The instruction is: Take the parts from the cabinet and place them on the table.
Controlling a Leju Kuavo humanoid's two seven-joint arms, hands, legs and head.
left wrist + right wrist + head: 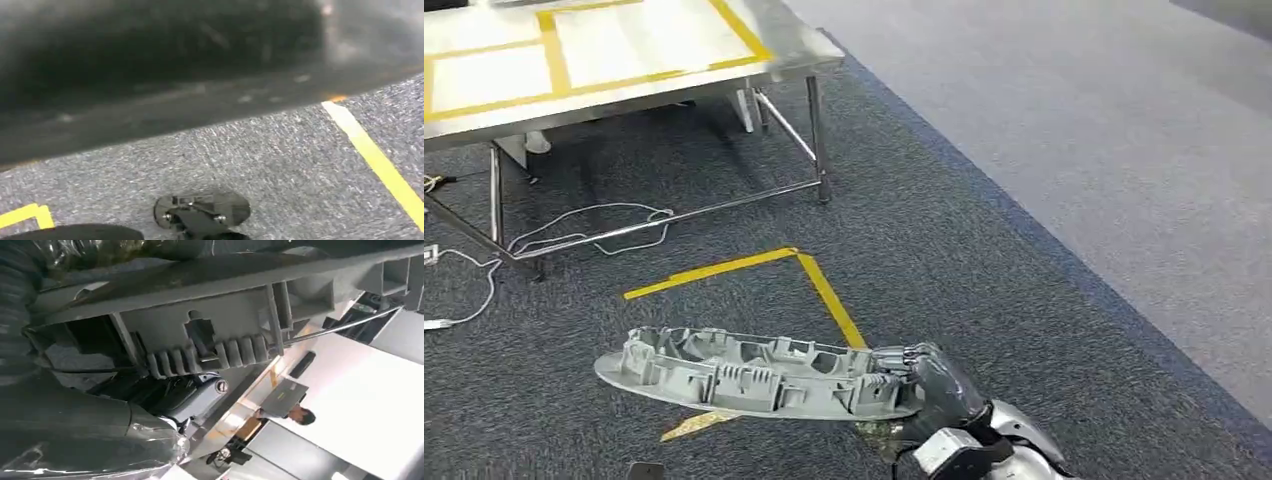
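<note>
Here we are seeing the right hand [924, 380] gripping one end of a long grey plastic part [754, 375], with its fingers [902, 357] wrapping over the ribbed upper side of that end. The part is being carried roughly level above the dark carpeted floor [944, 230], extending from the hand toward the robot's left. Its upper face is showing rows of ribs, clips and open pockets; its lower edge is forming a smooth, thin flange.

In the right wrist view we are looking along the part [210, 325] from close behind the hand [75, 435]; the moulded ribs and a notched bracket are lying just beside the grey thumb. A person [295, 415] is visible in the background of that view, well apart from the part.

The tabletop [604, 50] is lying ahead of the robot and to its left, well apart from the part. It is a metal surface on a steel frame, marked with yellow tape [554, 50] dividing it into rectangles. The part is not yet resting on it. A yellow tape corner [799, 262] is marking the floor between the tabletop and the part. White cables [594, 225] are trailing on the floor under the tabletop's near edge.

We cannot tell the state of the left hand: the left wrist view is presenting blurred carpet [280, 165] and a yellow floor line [375, 160].
</note>
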